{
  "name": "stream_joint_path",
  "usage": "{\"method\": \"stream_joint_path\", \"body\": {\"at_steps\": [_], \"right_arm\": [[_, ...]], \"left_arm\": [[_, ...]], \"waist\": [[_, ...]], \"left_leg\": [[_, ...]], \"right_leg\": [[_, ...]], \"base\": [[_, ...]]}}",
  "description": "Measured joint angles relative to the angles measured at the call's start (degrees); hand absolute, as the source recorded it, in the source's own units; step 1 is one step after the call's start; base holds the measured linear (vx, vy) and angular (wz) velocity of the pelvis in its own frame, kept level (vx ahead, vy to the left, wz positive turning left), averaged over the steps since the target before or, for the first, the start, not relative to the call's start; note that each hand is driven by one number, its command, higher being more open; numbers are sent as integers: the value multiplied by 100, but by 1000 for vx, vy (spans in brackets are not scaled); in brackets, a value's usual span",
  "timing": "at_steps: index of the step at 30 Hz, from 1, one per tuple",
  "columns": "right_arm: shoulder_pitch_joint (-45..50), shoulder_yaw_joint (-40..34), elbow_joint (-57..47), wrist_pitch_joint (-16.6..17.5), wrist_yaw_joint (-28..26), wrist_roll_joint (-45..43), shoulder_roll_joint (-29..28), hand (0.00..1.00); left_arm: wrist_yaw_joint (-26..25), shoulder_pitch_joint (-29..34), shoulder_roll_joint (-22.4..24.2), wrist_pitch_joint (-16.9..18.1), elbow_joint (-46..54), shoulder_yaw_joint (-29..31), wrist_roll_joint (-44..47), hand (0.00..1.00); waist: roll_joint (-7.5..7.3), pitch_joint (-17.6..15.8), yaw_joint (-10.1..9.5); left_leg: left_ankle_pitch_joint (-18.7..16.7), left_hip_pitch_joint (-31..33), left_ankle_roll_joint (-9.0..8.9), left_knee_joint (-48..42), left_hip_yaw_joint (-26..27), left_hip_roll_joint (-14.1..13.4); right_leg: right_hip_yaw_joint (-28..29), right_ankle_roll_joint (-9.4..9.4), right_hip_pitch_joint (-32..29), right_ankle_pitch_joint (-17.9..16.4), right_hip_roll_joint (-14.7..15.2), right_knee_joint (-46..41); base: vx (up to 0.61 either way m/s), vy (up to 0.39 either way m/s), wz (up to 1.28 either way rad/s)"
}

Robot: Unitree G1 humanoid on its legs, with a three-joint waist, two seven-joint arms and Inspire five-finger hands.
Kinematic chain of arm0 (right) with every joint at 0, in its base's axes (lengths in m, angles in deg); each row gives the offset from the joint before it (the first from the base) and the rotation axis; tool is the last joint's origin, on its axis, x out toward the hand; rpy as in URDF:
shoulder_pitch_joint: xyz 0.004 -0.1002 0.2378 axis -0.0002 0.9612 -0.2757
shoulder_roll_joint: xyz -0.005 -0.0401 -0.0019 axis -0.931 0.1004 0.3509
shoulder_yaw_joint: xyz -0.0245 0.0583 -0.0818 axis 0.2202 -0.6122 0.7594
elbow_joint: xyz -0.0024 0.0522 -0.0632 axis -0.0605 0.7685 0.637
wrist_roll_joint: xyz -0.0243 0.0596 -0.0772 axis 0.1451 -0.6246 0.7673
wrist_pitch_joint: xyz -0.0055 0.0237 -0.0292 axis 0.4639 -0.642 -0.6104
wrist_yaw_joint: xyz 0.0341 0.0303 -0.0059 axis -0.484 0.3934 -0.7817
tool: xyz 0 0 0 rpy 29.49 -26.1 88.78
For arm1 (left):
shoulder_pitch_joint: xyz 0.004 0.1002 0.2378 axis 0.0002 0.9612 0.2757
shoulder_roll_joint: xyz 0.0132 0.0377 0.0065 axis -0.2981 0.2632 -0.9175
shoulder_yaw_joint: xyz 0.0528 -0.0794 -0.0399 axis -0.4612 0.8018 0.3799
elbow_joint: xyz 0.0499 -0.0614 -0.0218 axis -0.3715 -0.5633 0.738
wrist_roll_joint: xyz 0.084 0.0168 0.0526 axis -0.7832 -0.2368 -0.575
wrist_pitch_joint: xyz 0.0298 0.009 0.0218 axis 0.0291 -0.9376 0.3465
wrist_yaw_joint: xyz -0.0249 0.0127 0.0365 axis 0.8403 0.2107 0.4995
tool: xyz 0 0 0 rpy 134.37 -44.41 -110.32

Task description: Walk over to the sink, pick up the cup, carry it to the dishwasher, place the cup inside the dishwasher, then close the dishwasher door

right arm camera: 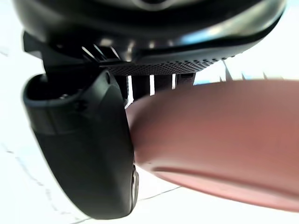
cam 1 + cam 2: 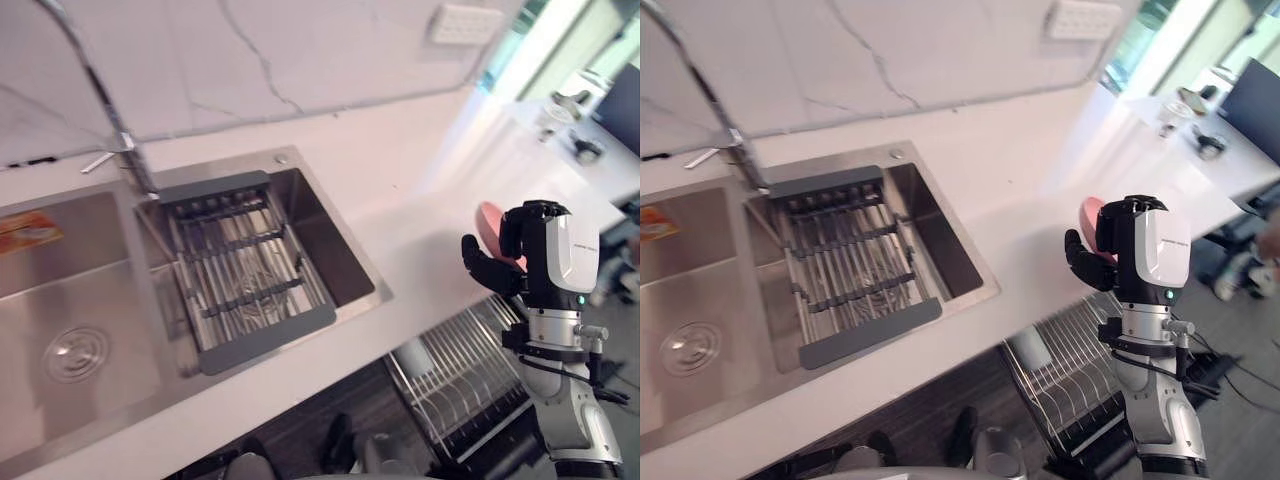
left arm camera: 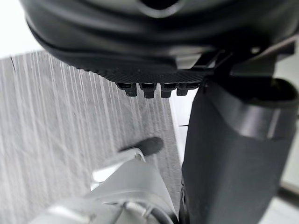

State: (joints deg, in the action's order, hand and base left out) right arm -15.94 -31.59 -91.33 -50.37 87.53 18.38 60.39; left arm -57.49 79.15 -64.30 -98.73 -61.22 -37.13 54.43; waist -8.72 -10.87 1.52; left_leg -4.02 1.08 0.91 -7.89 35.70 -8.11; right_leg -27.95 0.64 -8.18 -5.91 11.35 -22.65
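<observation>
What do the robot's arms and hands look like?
The right hand has dark, chunky fingers and a white back cover with small print and a green light. Its arm is silver-grey and rounded. The left hand is smooth and dark.

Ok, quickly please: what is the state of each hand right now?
Left hand: open, empty.
Right hand: closed, holding the pink cup.

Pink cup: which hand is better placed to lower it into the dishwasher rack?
Right. The right hand holds the pink cup near the pulled-out dishwasher rack; the left hand faces the floor.
</observation>
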Motion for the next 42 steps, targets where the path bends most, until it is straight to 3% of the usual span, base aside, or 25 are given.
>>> {"method": "stream_joint_path", "body": {"at_steps": [1, 2, 5, 8, 15, 20, 28, 32, 42], "right_arm": [[-93, 126, 101, -7, 49, 10, -3, 0], [-164, 238, 112, -18, 50, 10, -1, 0], [-204, 378, 110, 1, 67, -10, 13, 0], [-34, 374, 113, -12, 68, -54, 19, 0], [153, 369, 102, 53, 62, -67, 45, 0], [146, 324, 328, 118, 60, -65, 80, 0], [-141, 316, 813, 99, 47, -56, 165, 0], [-317, 315, 1224, 1, 102, -55, 177, 0], [-1227, 317, 2387, -385, 544, -355, 722, 0]], "left_arm": [[-31, -3, -81, 25, -19, 13, 127, 100], [-104, -8, -159, 42, -30, 52, 257, 100], [-251, 84, -261, 109, -65, 141, 523, 100], [-247, 108, -234, 175, 19, 140, 639, 100], [-212, 103, 89, 238, 80, 139, 721, 100], [-145, 82, 378, 280, 214, 120, 748, 100], [27, -84, 514, 329, 247, -49, 756, 100], [53, -200, 583, 332, 250, -243, 859, 100], [195, -553, 761, 335, 447, -569, 1079, 100]], "waist": [[-20, 4, -18], [-30, 7, -75], [-42, 2, -78], [-31, 7, -72], [82, -89, 65], [351, -267, 107], [628, -580, 237], [792, -700, 247], [1284, -1344, 243]], "left_leg": [[-49, 161, 28, -273, 137, -166], [-185, 318, -27, -679, 298, -404], [-375, 470, -179, -1263, 523, -804], [-364, 571, -204, -1315, 641, -973], [-135, 535, -105, -1083, 674, -864], [-84, 536, -15, -1057, 656, -755], [-104, 652, 22, -886, 599, -478], [-38, 704, 169, -819, 561, -340], [82, 1018, 295, -638, 46, -39]], "right_leg": [[-131, -111, 266, -10, 76, 125], [-21, -296, 514, 179, -58, 650], [81, -363, 994, 499, -575, 2055], [227, -293, 1002, 787, -805, 2596], [196, -167, 990, 1017, -784, 2765], [169, -239, 995, 1134, -691, 2749], [95, -270, 854, 1195, -485, 2691], [61, -323, 795, 1232, -393, 2684], [-12, -378, 476, 1257, -207, 2578]], "base": [[-97, -167, -82], [-123, -197, -94], [-159, -177, -66], [-191, -67, -35], [-107, 14, -7], [-7, 66, 4], [20, 78, 7], [51, 72, 9], [7, 55, 6]]}}
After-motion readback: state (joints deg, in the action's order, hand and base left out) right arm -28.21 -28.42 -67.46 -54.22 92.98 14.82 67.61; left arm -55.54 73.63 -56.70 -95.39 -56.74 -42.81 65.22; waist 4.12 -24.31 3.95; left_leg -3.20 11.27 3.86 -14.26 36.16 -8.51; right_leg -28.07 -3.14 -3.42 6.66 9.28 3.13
